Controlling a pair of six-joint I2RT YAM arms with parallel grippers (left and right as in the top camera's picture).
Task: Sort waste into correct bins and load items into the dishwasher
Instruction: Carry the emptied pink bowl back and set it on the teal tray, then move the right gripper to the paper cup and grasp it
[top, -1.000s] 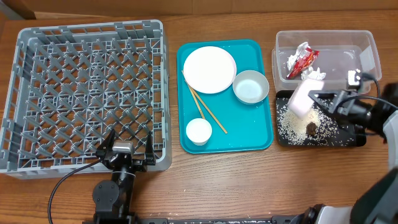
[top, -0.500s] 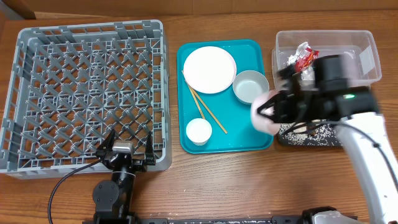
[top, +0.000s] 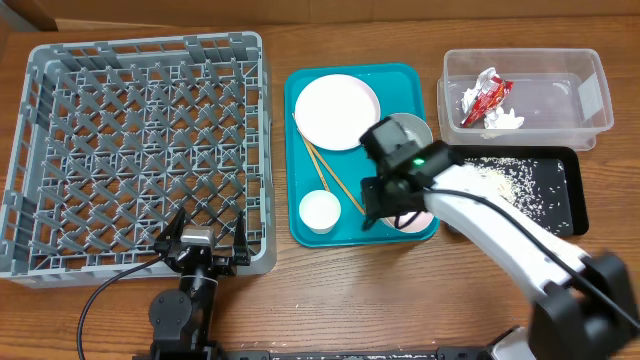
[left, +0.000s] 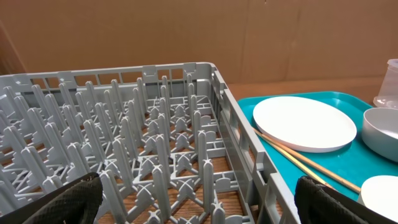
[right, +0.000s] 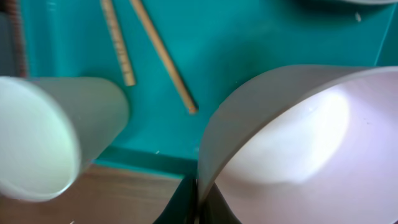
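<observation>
My right gripper is shut on the rim of a whitish bowl, low over the teal tray's front right corner. The small white cup stands just left of it. The chopsticks, the white plate and the second bowl, partly under my arm, lie on that tray. Rice lies in the black tray; the brown lump is hidden. The red wrapper and tissue lie in the clear tub. My left gripper is open and empty at the grey rack's front edge.
The teal serving tray sits between the rack and the two bins. My right arm's white link crosses the black tray's front left part. The left wrist view shows the plate, chopsticks and bowl.
My right arm has carried the bowl leftwards from above the black tray to the teal tray's front right corner. The rice now lies partly hidden by my right arm in the black tray. The left arm has not moved.
</observation>
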